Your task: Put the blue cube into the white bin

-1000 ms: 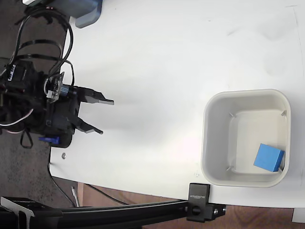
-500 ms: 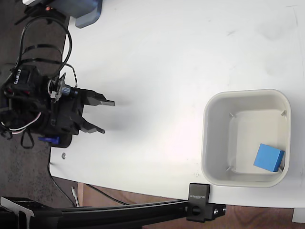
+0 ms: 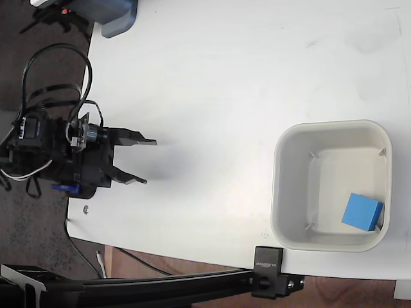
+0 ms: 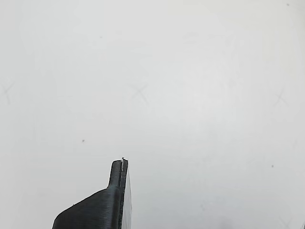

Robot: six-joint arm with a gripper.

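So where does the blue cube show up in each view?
Fixed view: the blue cube lies inside the white bin, in its lower right corner, at the right of the picture.
Wrist view: not in it; only bare table and one gripper finger at the bottom edge.
Shared landmark: the white table top, and the open gripper at the far left of the fixed view.

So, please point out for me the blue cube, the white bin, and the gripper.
blue cube (image 3: pixel 362 212), fixed view, middle of its top face.
white bin (image 3: pixel 277 186), fixed view, left rim.
gripper (image 3: pixel 147 162), fixed view, midway between the tips of its two spread fingers.
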